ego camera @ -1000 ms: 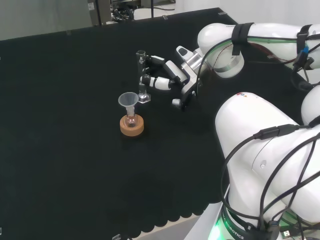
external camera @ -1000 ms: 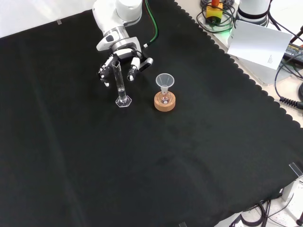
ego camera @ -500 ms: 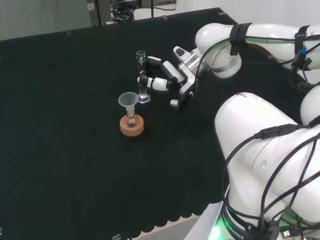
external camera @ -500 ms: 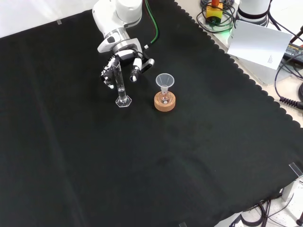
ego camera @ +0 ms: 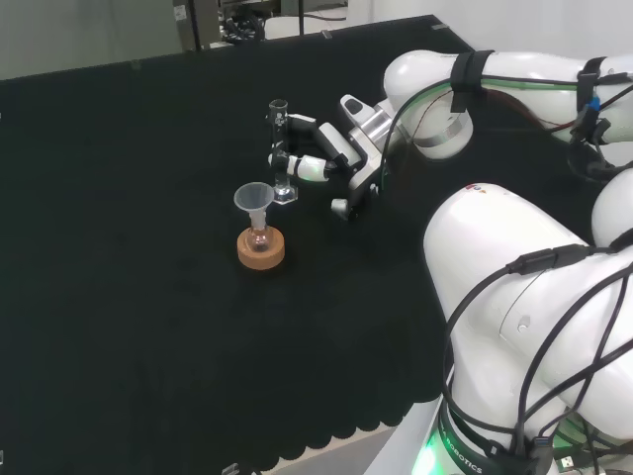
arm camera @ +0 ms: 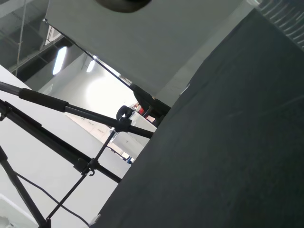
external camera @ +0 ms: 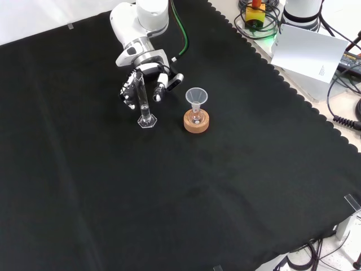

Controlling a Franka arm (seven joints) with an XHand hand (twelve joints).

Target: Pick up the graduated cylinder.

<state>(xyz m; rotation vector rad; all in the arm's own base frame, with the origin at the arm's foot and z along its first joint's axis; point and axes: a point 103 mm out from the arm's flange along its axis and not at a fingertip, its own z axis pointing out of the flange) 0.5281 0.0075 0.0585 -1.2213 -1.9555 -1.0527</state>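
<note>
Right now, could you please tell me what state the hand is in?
Hand: fingers partly curled around the cylinder, which stands on the cloth; whether they grip it cannot be told.

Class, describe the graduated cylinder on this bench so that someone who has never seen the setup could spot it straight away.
In the front view, find the white arm reaching down from the top onto the black cloth; its hand is right at the graduated cylinder. It is a tall, thin, clear tube standing upright on a small flat foot. Its neighbour to the right is squat: a funnel in a small flask on a cork ring.
</note>
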